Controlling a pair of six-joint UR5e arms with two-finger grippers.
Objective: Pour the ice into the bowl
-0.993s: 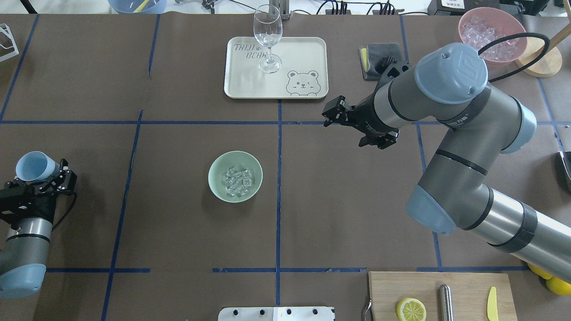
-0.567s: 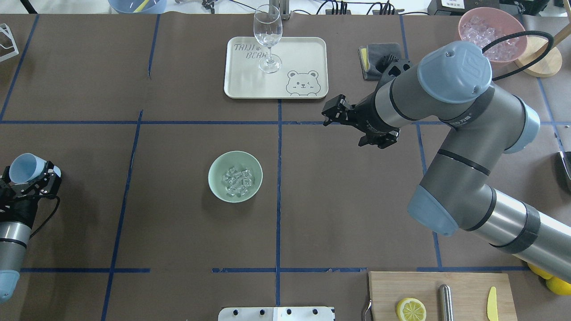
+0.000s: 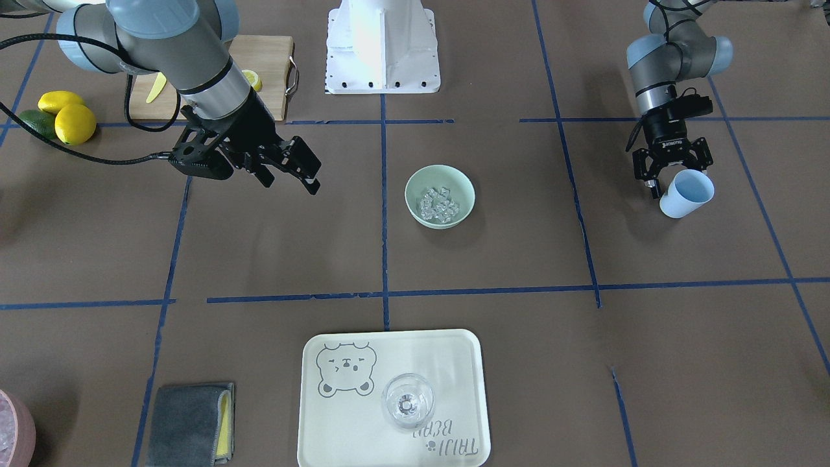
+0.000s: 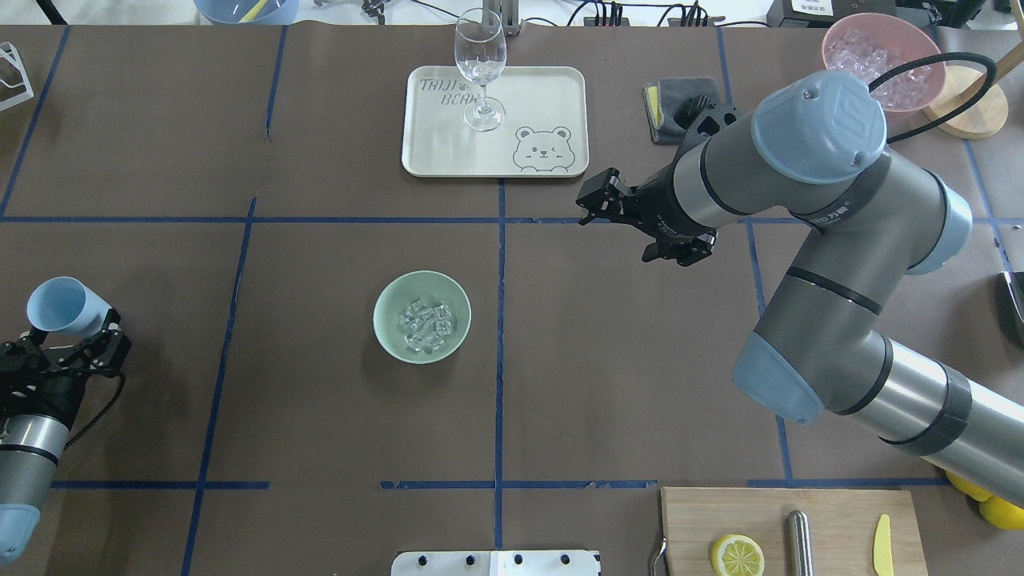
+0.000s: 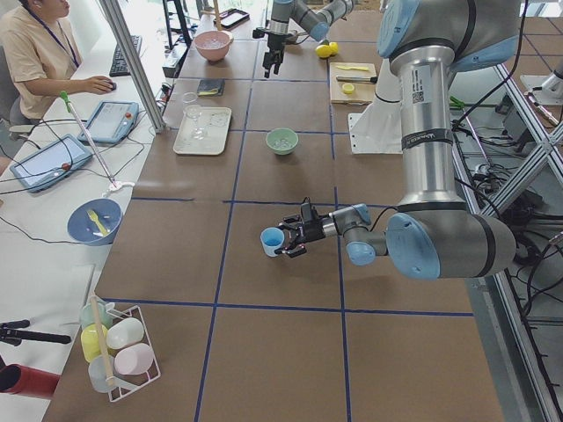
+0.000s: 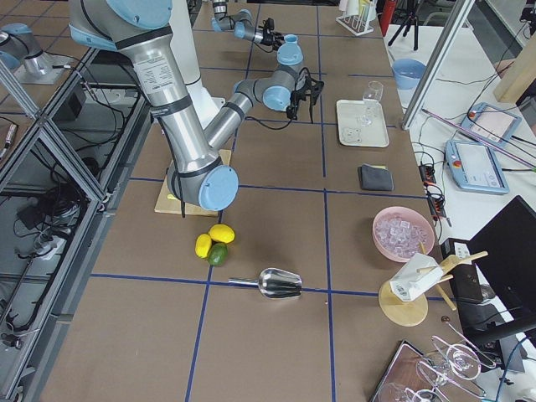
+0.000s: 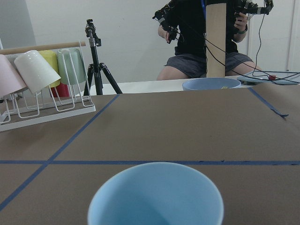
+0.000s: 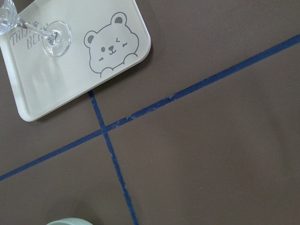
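Several ice cubes [image 4: 426,324] lie inside the mint bowl [image 4: 386,330].

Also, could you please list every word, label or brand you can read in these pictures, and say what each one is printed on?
"TAIJI BEAR": printed on the cream tray, beside its bear drawing; the wine glass partly covers it.
"UR" logo: on the blue joint cap of the right arm.
White lettering on the right arm's dark band: too small to read.
Label on the left arm's upright tube: too blurred to read.
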